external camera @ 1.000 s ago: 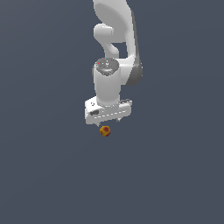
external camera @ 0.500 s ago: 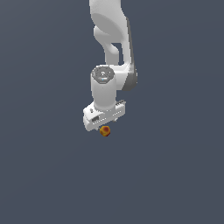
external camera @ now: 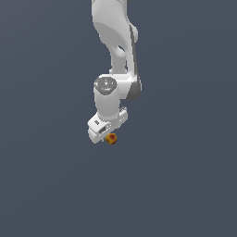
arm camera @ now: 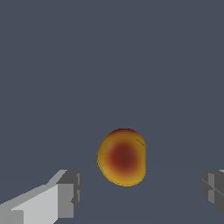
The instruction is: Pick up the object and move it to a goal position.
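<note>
The object [external camera: 111, 138] is a small orange-yellow ball with a dark red patch, lying on the flat grey ground. My white gripper [external camera: 108, 133] hangs straight above it, its hand just over the ball. In the wrist view the object [arm camera: 122, 156] sits between the two grey fingertips [arm camera: 68, 196], closer to one than the other, with a gap on each side. The gripper [arm camera: 141, 190] is open and touches nothing.
Plain dark grey ground fills both views. The white arm [external camera: 118, 41] rises from the hand to the top of the exterior view.
The wrist has shifted down and toward the exterior view's left, and the hand has turned above the ball. The ball has stayed where it was.
</note>
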Controlling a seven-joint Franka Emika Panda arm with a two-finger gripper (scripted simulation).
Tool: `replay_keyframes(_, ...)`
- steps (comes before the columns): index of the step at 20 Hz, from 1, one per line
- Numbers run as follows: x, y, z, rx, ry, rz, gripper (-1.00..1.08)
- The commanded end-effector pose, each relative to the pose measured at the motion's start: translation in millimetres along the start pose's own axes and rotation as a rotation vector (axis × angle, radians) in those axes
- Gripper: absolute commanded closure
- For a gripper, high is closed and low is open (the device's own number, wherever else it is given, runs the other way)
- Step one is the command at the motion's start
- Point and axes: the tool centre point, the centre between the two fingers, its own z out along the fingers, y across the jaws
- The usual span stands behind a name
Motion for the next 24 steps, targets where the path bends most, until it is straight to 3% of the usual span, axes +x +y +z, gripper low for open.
replay_keyframes(1,-2,0,4,0.001,0.001,-0.040,-0.92)
replay_keyframes(15,-5,1,15,0.004,0.001,-0.100,-0.92)
replay_keyframes(24,-6,0,54,0.004,0.001,-0.103,-0.92)
